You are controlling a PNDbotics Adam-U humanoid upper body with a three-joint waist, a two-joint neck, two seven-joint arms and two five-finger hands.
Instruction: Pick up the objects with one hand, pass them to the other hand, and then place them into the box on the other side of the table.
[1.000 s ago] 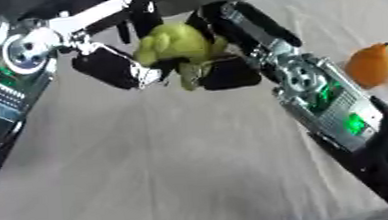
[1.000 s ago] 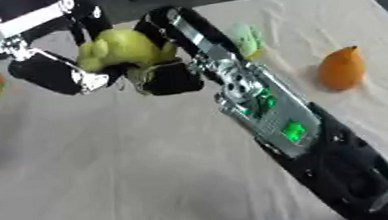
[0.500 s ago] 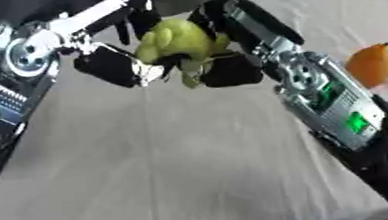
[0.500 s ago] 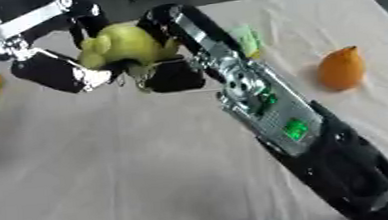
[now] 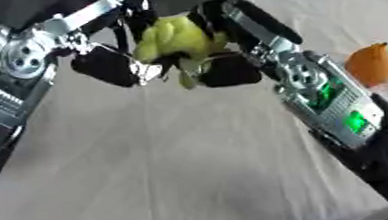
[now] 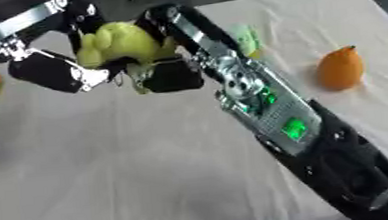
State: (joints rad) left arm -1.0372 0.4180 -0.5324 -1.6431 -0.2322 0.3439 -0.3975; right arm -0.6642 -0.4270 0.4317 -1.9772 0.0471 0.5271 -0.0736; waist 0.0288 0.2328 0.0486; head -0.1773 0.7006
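Both robot hands meet above the counter (image 5: 176,163), the left robot hand (image 5: 115,68) and right robot hand (image 5: 225,69) each curled round a yellow-green toy (image 5: 172,38) held between them, an orange (image 5: 371,64) lying well right.

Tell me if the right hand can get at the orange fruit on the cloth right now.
Probably not yet: the right hand is busy at the yellow-green object with the left hand. The orange fruit itself lies unobstructed beside the right forearm.

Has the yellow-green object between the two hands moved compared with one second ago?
No. The yellow-green object remains between the left hand and right hand, at the same place relative to the orange fruit on the table.
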